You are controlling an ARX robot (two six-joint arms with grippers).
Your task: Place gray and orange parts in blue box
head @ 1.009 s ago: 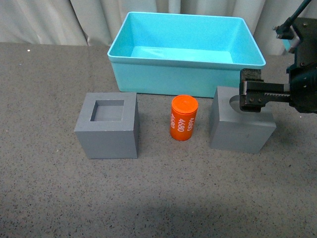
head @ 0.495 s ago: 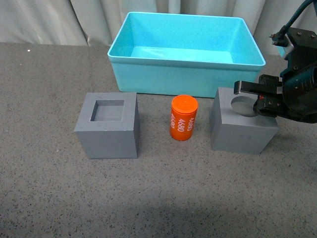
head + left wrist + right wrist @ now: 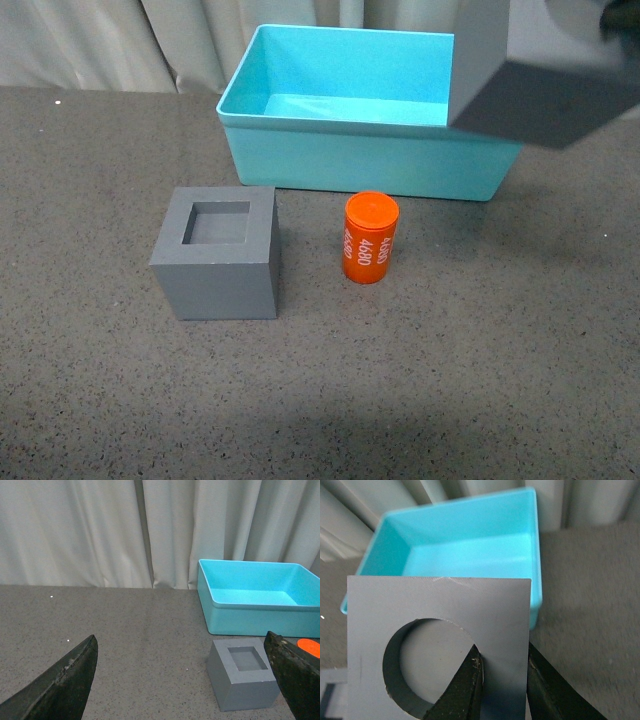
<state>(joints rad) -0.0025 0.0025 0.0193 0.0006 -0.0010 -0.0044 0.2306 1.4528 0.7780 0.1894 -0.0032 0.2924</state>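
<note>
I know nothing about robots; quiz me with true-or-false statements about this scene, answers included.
1. The blue box is empty. True.
2. The cylinder lies flat. False: the orange cylinder stands upright.
3. The right gripper holds the round-hole cube in the air. True.
4. Both cubes are in the box. False: the square-recess cube sits on the table.
5. The left arm grips something. False: the left gripper is open, empty.

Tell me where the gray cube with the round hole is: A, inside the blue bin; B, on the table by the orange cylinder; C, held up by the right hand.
C: the right hand grips the round-hole cube by the wall beside its hole, clear of the table.
</note>
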